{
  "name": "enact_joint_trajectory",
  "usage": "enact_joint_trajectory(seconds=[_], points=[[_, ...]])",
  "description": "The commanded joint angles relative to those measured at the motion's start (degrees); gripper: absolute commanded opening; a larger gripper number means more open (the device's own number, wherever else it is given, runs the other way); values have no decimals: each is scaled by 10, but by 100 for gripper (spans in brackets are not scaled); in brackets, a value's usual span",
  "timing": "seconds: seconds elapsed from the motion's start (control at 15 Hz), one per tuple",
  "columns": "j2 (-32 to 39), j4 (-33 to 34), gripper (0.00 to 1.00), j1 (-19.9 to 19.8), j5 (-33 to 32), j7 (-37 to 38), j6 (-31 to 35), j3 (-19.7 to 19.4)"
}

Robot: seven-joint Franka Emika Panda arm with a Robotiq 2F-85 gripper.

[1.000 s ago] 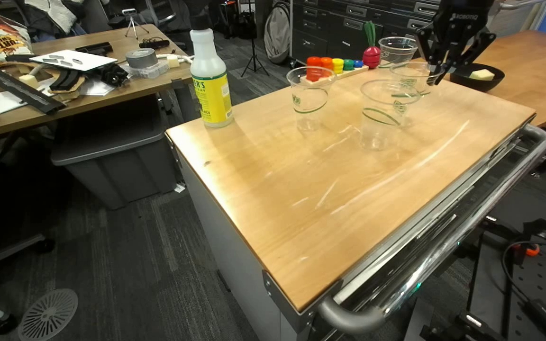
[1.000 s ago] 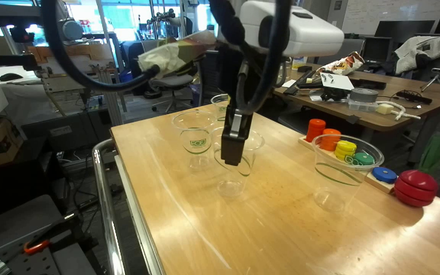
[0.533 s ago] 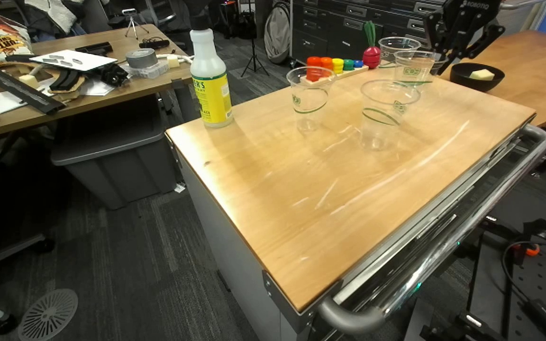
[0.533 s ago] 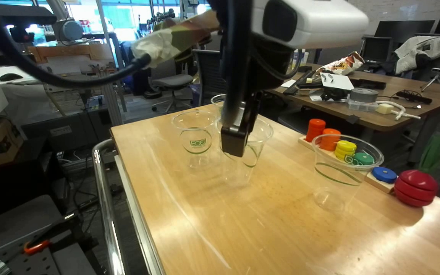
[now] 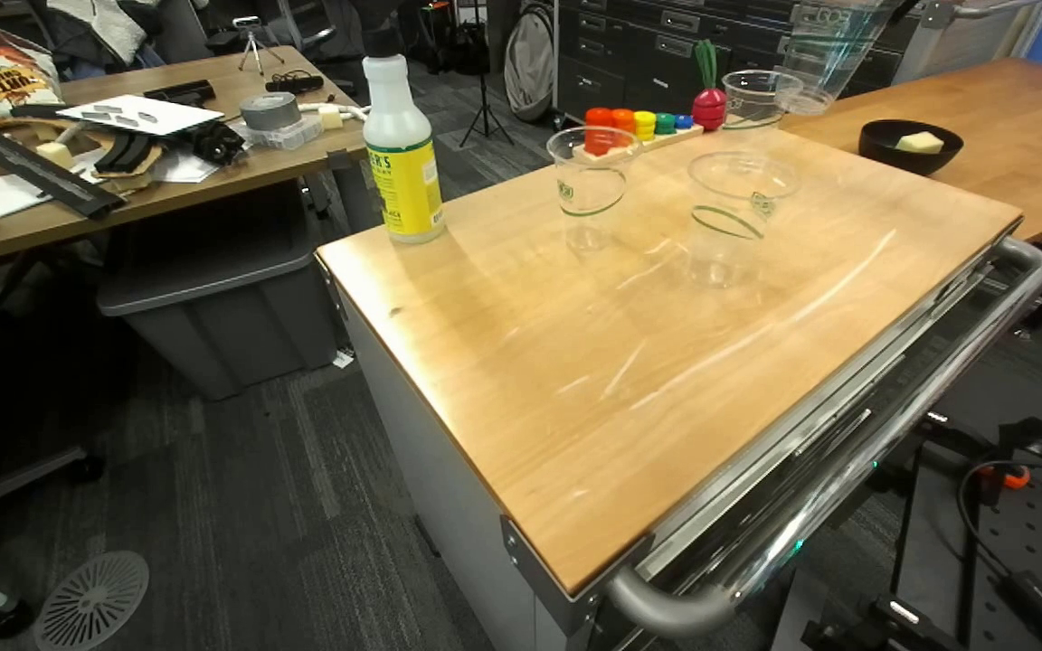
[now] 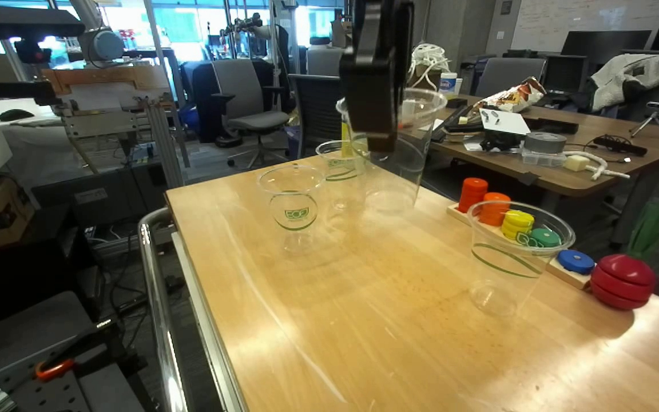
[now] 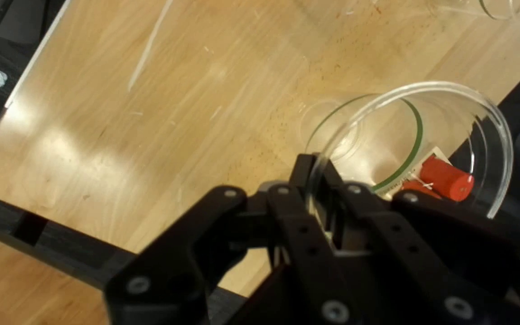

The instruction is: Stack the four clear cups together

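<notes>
My gripper (image 7: 316,164) is shut on the rim of one clear cup (image 7: 415,131) and holds it tilted above the table. In the exterior views this held cup shows high at the far side (image 5: 828,54) and below the black finger (image 6: 395,166) (image 6: 375,123). The three other clear cups stand upright and apart on the table. One is near the middle (image 5: 724,221) (image 6: 296,213). One stands nearer the bottle (image 5: 592,194) (image 6: 340,169). One stands by the toys (image 5: 749,104) (image 6: 504,260). Part of a cup (image 7: 494,9) shows at the wrist view's top right.
A yellow-green bottle (image 5: 408,172) with a white top stands at a table corner. A coloured stacking toy (image 5: 643,131) and a red radish toy (image 5: 709,108) line the edge. A black bowl (image 5: 905,149) sits on the neighbouring table. A metal rail (image 5: 810,533) runs along one side.
My gripper has risen with the clear cup in it. The cup was on the table a second ago and is now well above it and tilted. The other cups have not moved.
</notes>
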Motion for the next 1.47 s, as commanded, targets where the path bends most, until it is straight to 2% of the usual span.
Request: enact_joint_trajectory(seconds=[0.0,0.67,1.2,1.4], points=[[-9,49,2,-16,-18,20,-28,15],[122,197,2,-15,-57,12,-74,-3],[229,271,2,-8,-23,-40,-82,-39],[258,290,2,-8,20,-88,-87,-47]])
